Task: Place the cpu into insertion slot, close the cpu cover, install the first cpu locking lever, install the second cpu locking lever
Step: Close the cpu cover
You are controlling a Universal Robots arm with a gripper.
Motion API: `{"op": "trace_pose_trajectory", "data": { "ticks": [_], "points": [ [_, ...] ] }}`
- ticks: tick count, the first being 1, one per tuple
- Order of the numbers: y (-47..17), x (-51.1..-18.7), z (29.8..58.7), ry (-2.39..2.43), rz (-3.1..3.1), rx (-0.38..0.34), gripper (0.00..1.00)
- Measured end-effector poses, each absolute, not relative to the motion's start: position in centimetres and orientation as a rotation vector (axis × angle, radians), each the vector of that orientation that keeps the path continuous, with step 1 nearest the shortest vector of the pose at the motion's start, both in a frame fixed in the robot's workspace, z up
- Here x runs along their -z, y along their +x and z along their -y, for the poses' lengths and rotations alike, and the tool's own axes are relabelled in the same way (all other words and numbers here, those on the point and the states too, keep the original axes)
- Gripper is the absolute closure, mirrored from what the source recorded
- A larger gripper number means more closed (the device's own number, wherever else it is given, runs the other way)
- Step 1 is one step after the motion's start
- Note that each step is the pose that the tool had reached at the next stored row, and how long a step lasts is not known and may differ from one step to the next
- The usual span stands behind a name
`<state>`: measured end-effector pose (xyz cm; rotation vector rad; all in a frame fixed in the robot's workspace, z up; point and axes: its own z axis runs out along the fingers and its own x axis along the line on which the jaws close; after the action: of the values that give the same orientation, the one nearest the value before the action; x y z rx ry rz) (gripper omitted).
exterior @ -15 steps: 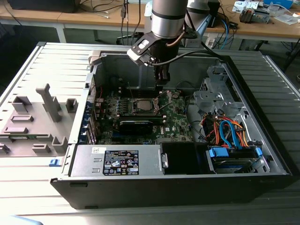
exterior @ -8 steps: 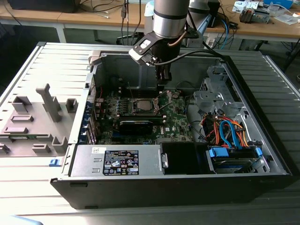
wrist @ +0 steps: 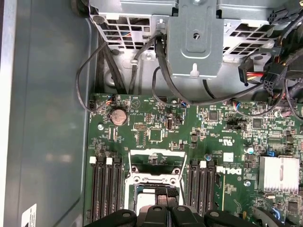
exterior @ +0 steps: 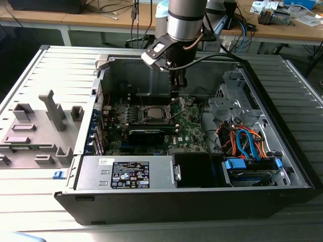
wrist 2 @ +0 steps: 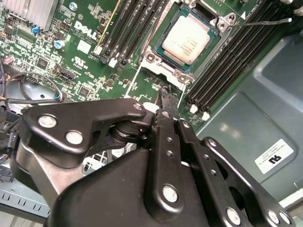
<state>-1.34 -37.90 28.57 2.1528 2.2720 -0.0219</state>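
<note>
Cpu (wrist 2: 189, 39): seated flat in the insertion slot (wrist 2: 152, 57), silver top up and square to the silvery border. It lies between the two banks of memory slots (wrist 2: 137, 23) on the motherboard (wrist: 156, 127).
Cpu cover (wrist: 157, 152): appears swung up off the socket. In the first wrist view it reads as a foreshortened silvery frame standing at one edge of the slot, not lying over the chip.
Locking lever (wrist 2: 262, 21): thin wire jutting sideways from a socket corner, unlatched by the look of it.
Gripper (wrist 2: 165, 97): fingers brought together with nothing between them. The tips hang low over the board, just beside the cover's raised edge; whether they touch it I cannot tell.
Setting: the arm reaches down into the open computer case (exterior: 151, 201).
Step in hand: judged to be closing the cover, since the chip is already placed and neither lever looks latched.
Next move calls for: a gentle push on the cover's free edge, following its hinge arc. The tips must stay clear of the chip's top and the lever wire, so the frame lands flat around the chip.
</note>
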Motion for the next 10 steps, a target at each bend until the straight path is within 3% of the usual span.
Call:
{"op": "trace_pose_trajectory", "data": {
  "ticks": [10],
  "points": [
    [-1.08,-28.57,37.9,2.153,-2.272,0.022,0.89]
  ]
}}
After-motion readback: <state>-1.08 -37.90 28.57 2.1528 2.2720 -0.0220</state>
